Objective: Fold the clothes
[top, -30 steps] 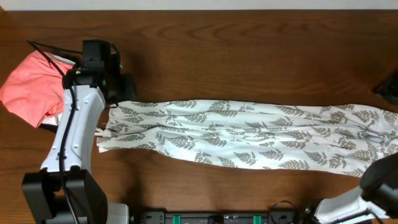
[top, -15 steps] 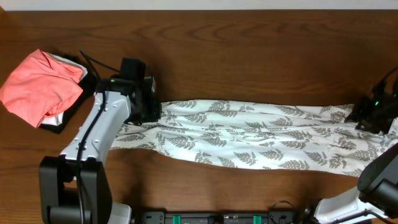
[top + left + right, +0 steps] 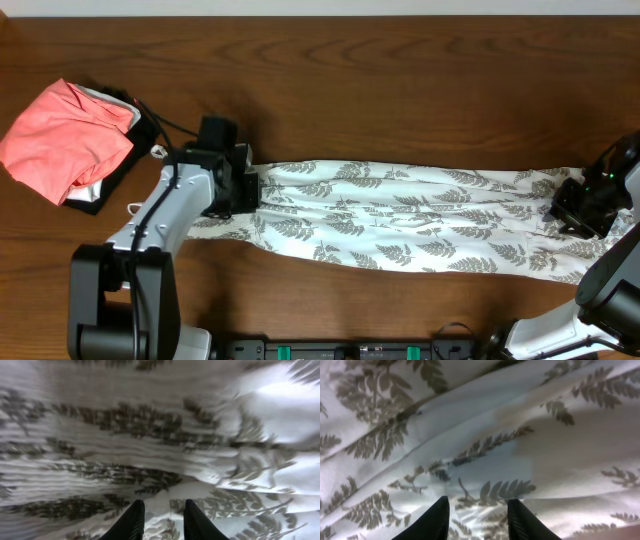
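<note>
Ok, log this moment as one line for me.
left gripper: part open over dress, left end | right gripper: part open over dress, right end | dress: stretched lengthwise on table, not yet folded

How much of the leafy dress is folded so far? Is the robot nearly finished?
Not nearly. Done: the dress lies stretched out long and fairly flat, but no finished fold shows yet. In hand: the left gripper is part open over its left end, and the right gripper is down on its right end, though its grip is unclear. Left: all the folding, probably bringing the ends together into a small neat pile.
</note>
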Controlling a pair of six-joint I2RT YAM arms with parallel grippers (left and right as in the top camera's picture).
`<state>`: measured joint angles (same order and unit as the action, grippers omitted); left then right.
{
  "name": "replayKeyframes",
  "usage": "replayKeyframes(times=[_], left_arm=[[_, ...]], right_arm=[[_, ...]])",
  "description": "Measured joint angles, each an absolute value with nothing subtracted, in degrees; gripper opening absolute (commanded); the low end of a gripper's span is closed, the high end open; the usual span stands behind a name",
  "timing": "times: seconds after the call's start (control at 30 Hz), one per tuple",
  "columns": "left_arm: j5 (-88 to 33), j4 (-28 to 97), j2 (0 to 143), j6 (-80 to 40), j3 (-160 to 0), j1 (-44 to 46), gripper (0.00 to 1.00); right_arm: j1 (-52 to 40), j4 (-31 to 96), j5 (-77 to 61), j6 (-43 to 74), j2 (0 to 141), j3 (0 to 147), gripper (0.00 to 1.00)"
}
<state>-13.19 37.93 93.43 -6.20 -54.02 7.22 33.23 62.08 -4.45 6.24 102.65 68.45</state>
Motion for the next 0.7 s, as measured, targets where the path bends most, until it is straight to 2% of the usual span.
replayKeyframes(times=[0.7], left_arm=[[-13.17,25.76,93.45,-8.58,-48.45,7.22,0.28]], right_arm=[[33.23,48.62,-4.49,10.39,102.35,57.54,0.32]])
